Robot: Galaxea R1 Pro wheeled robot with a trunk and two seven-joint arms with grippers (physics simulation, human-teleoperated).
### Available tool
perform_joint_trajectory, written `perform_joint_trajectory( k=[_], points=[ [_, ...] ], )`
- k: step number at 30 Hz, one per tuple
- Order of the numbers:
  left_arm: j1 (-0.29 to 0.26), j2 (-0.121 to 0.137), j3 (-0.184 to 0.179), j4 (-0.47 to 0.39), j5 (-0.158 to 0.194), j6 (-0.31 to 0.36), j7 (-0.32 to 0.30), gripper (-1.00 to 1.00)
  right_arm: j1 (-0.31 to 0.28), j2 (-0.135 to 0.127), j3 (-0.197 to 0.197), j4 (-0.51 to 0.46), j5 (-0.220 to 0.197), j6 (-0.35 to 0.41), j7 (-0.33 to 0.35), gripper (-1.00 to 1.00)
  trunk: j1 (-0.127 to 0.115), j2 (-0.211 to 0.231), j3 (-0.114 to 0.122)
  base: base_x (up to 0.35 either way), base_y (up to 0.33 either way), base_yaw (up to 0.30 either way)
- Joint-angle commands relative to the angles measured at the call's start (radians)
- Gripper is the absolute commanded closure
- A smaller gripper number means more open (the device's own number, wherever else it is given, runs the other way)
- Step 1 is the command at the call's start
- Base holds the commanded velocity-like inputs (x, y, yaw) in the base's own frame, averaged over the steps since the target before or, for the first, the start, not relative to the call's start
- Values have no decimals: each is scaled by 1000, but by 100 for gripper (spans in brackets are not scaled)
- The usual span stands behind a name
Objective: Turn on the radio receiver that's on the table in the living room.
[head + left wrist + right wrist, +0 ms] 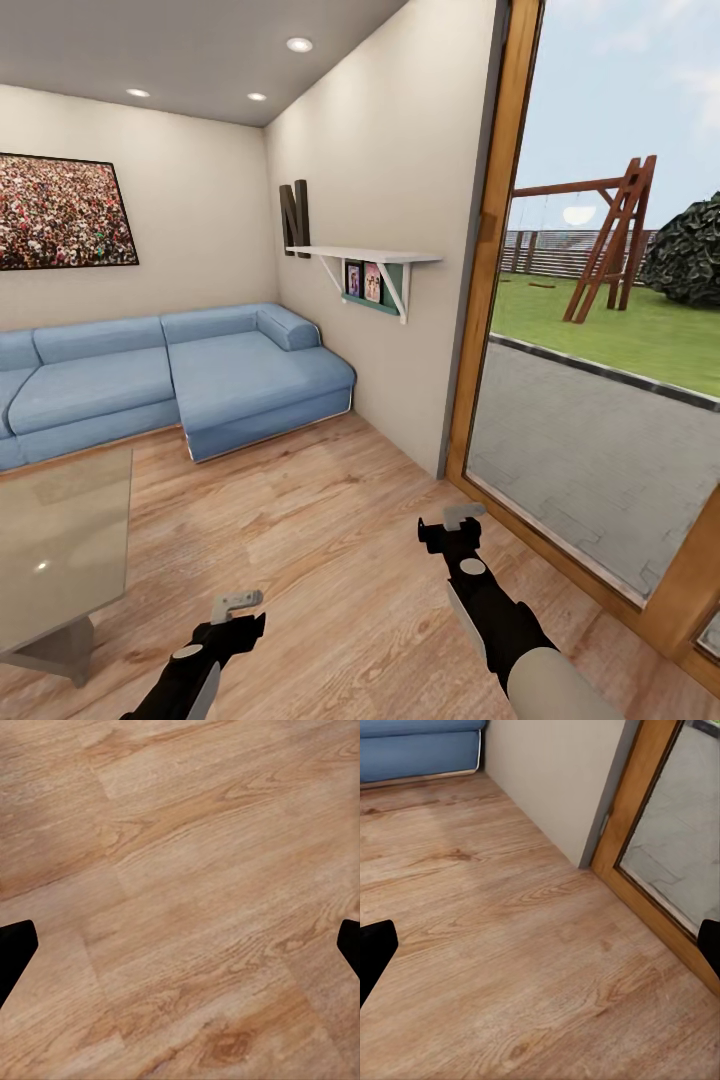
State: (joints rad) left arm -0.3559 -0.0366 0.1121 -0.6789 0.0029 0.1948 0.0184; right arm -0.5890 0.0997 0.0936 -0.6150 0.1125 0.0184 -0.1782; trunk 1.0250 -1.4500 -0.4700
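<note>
I am in the living room. One end of the low table (60,540), with its glossy grey-beige top, shows at the left of the head view. The radio receiver is out of view. My left gripper (237,603) hangs over the wood floor just right of the table's near corner. My right gripper (462,517) is further right, near the glass door. In both wrist views the black fingertips (13,952) (373,952) stand wide apart with nothing but floor between them, so both the left gripper (180,952) and the right gripper (540,952) are open.
A light-blue sectional sofa (200,380) runs along the back wall under a framed crowd picture (60,210). A white wall shelf (370,255) juts out on the right wall. A wood-framed glass door (485,300) looks onto a yard. Plank floor (330,540) lies open ahead.
</note>
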Motion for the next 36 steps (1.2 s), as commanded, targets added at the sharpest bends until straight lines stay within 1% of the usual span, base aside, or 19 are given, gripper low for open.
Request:
perform_joint_trajectory(
  k=[1,14,21,25,31,33,36],
  points=[
    [0,0,0,0,0,0,0,-100,0,0,0,0,0,0,0,-100,0,0,0,0,0,0],
    [0,4,1,-3,-1,0,-1,-100,0,-4,-1,0,2,0,0,-100,0,0,0,0,0,0],
    [0,5,0,-2,-3,0,-1,-100,0,-2,-1,0,1,0,0,-100,0,0,0,0,0,0],
    [0,15,2,-1,-3,0,0,-100,0,0,0,0,1,0,-1,-100,0,0,0,0,0,0],
    [0,19,6,-4,-1,-1,0,-100,0,4,0,5,0,0,0,-100,0,0,-6,0,0,66],
    [0,18,5,-4,-1,-6,0,-100,0,4,0,7,0,0,0,-100,0,0,-9,0,0,136],
    [0,17,3,0,1,-36,0,-100,0,2,0,7,1,0,0,-100,0,0,-13,0,0,155]
  ],
)
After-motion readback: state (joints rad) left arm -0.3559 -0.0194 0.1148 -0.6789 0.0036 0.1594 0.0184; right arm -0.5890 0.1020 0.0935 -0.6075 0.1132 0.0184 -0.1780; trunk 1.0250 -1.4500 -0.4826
